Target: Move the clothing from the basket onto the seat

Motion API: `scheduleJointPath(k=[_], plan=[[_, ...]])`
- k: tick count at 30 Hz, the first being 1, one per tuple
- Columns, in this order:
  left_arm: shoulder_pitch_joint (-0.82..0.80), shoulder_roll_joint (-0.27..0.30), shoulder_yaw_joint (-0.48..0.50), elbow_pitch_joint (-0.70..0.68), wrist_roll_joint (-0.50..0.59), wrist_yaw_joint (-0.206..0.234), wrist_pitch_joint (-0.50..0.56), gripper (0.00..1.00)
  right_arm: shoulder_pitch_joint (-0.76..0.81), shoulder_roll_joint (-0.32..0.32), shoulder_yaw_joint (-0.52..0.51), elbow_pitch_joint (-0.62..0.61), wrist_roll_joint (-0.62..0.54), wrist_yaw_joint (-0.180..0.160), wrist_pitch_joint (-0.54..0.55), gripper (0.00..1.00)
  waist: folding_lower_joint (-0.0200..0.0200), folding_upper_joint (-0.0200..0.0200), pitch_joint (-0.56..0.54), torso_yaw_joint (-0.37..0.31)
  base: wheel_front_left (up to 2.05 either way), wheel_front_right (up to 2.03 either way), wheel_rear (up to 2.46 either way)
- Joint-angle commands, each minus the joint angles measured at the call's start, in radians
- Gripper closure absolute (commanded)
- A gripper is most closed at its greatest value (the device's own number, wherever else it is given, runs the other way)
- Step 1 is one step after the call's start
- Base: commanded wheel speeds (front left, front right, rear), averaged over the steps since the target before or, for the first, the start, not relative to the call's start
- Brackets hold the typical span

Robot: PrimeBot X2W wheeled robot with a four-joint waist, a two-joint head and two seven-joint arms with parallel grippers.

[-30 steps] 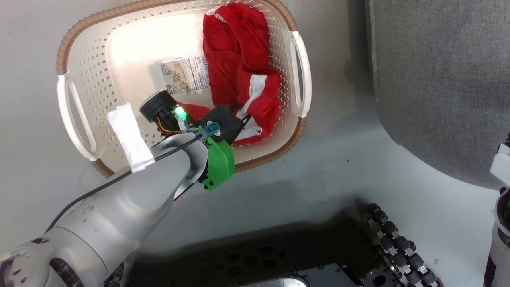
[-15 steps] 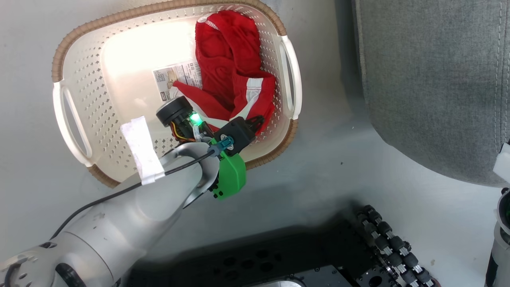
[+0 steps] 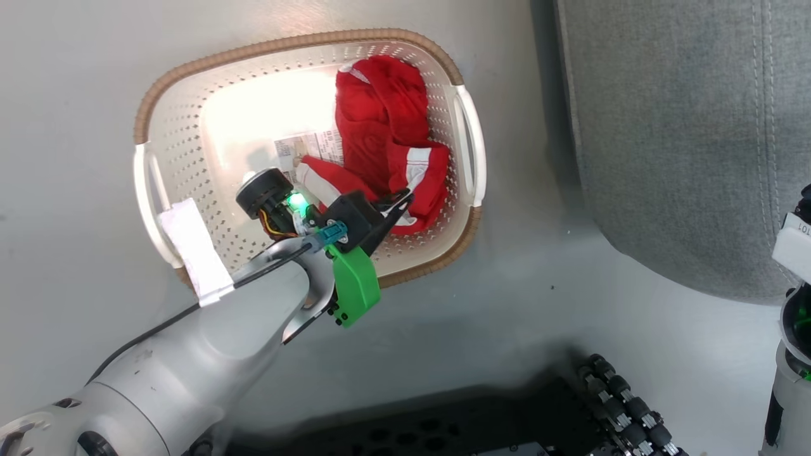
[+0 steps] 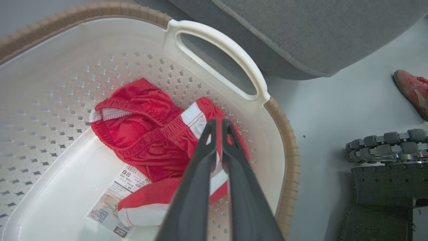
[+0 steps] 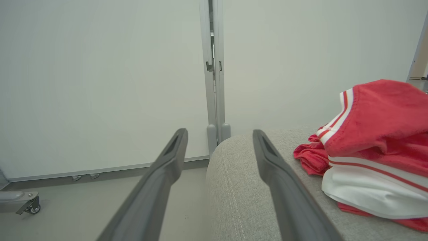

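The left gripper (image 3: 398,201) reaches down into the basket (image 3: 286,42) on the side nearest the seat (image 3: 665,126); its 2 dark fingers (image 4: 199,174) are pressed together with the tips almost touching; a thin strip of red and white fabric shows in the slit between them, but that fabric lies in the basket beyond them, not in their grip. The clothing, red with white stripes, lies bunched in the basket against the wall by the white handle (image 4: 171,33); it partly covers a paper label (image 4: 115,201) on the basket's bottom. The basket stands on the pale floor (image 3: 538,285), near the grey seat but apart from it.

The right gripper (image 5: 219,131) has its 2 fingers spread wide with nothing between them; it points past the seat's rounded edge toward a white wall (image 5: 100,67). 1 more red and white garment (image 5: 378,134) lies on top of the seat, off to that gripper's side. In the left wrist view a reddish shoe (image 4: 413,90) rests on the floor near the seat.
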Motion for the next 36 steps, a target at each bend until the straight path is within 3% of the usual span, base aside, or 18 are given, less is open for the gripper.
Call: scheduleJointPath(k=[1, 15, 30, 31, 32, 33, 36], plan=[[-0.003, 0.005, 0.0, 0.003, 0.014, -0.003, 0.002, 0.0, -0.002, -0.001, -0.001, -0.001, -0.002, -0.002, -0.003, 0.0, 0.0, -0.0001, -0.002, 0.014, 0.0, 0.0, 0.0], [-0.003, 0.063, 0.001, -0.001, 0.215, -0.003, 0.204, 0.0, -0.015, -0.001, -0.017, -0.019, 0.027, -0.002, -0.003, 0.0, 0.0, -0.0001, 0.114, -0.006, 0.0, 0.0, 0.0], [-0.042, 0.022, 0.0, 0.12, 0.291, -0.003, 0.142, 0.0, 0.018, -0.001, -0.032, -0.034, 0.034, -0.002, -0.003, 0.0, 0.0, -0.0001, 0.141, -0.006, 0.0, 0.0, 0.0], [-0.04, 0.02, 0.0, 0.128, 0.297, -0.003, 0.136, 0.51, 0.02, -0.001, -0.032, -0.034, 0.035, -0.002, -0.003, 0.0, 0.0, -0.0001, 0.14, -0.006, 0.0, 0.0, 0.0], [-0.047, 0.018, 0.0, 0.142, 0.306, -0.003, 0.121, 0.83, 0.021, -0.001, -0.033, -0.035, 0.036, -0.002, -0.003, 0.0, 0.0, -0.0001, 0.14, -0.008, 0.0, 0.0, 0.0], [-0.049, 0.013, 0.0, 0.154, 0.309, -0.003, 0.114, 1.0, 0.021, -0.001, -0.034, -0.035, 0.037, -0.002, -0.003, 0.0, 0.0, -0.0001, 0.139, -0.009, 0.0, 0.0, 0.0], [-0.038, -0.003, 0.0, 0.176, 0.315, -0.003, 0.103, 1.0, 0.023, -0.001, -0.036, -0.039, 0.036, -0.002, -0.003, 0.0, 0.0, -0.0001, 0.135, -0.012, 0.0, 0.0, 0.0]])
